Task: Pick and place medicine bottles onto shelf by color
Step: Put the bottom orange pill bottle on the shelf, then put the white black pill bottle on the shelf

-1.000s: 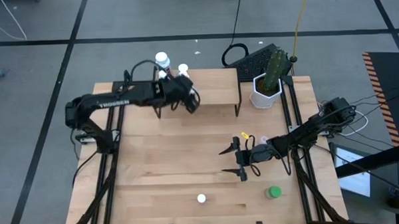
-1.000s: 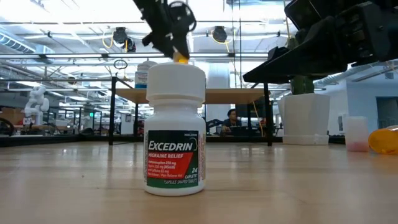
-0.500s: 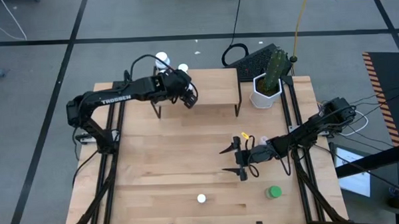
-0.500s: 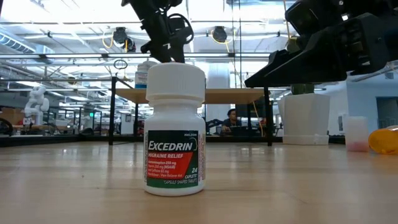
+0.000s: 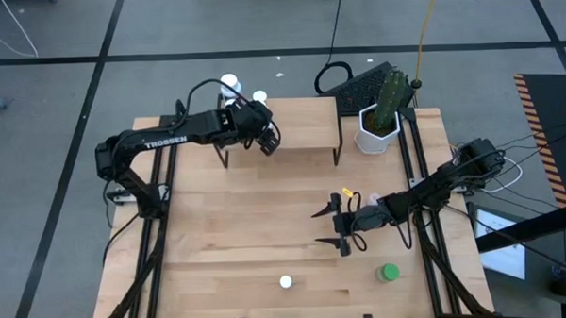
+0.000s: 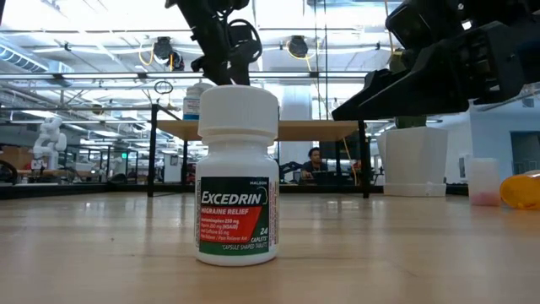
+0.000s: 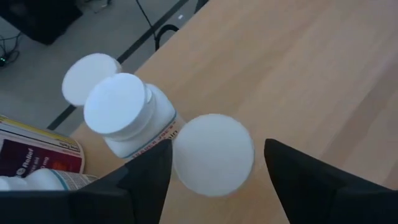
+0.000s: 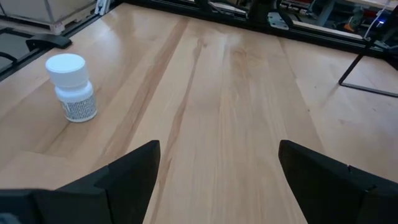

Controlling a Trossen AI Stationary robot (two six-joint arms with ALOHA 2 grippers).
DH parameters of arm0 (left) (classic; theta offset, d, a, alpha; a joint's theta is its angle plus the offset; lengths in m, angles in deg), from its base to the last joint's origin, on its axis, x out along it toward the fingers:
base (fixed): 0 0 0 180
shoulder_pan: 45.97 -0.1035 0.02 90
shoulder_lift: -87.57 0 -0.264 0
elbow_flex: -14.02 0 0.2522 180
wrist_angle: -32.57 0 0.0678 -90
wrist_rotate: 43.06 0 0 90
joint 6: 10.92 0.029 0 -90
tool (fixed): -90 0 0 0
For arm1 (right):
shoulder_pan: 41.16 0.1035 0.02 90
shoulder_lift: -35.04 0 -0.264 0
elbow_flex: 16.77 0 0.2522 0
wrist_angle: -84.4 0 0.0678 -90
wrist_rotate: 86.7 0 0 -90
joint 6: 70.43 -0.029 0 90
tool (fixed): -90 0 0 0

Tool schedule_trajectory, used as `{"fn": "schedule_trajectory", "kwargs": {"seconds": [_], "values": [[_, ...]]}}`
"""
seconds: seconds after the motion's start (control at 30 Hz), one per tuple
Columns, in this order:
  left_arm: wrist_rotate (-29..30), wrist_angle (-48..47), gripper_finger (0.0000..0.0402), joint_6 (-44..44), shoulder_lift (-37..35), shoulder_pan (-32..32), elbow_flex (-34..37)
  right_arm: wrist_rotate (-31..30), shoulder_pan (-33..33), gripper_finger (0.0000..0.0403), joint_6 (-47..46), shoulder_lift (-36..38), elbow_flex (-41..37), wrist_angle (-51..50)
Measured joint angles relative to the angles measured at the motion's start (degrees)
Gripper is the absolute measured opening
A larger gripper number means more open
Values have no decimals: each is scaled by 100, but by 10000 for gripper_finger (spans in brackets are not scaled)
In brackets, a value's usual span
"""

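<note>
So your left hand [image 5: 268, 141] hangs open and empty over the shelf [image 5: 301, 121], where several white bottles [image 7: 213, 154] cluster at its left end. Your right hand [image 5: 334, 228] waits open mid-tabletop; a white bottle [image 5: 285, 283] and a green one [image 5: 389, 272] still need shelving.

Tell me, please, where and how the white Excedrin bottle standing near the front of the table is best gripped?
The Excedrin bottle stands upright and alone, so I would come from above and close the fingers across its round white cap or the body just below; the open right gripper hovers nearest.
</note>
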Motion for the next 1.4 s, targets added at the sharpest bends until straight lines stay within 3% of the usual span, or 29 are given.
{"fn": "schedule_trajectory", "kwargs": {"seconds": [0.33, 0.5, 0.73, 0.87, 1.03, 1.2, 1.4], "values": [[46, -124, 279, -96, -115, 122, -1, 2, -7, 325, 0, -1, 0, -2], [399, -183, 269, -108, -211, 235, -4, 2, -7, 325, -2, 0, -2, -4], [242, -259, 251, -393, -354, 479, -4, 4, -7, 325, -46, 0, -2, -2], [-105, -225, 239, -709, -436, 1059, -15, 4, -7, 325, -55, -2, -2, -27], [-116, -26, 223, -834, -204, 2318, 137, 177, -4, 325, -57, -1, -4, -85], [644, 881, 209, -1717, -70, 3466, 902, 1084, 10, 325, -399, -17, -6, 631], [2240, 1281, 193, -3052, -42, 4310, 1812, 885, 162, 325, -700, -331, 551, 262]]}}
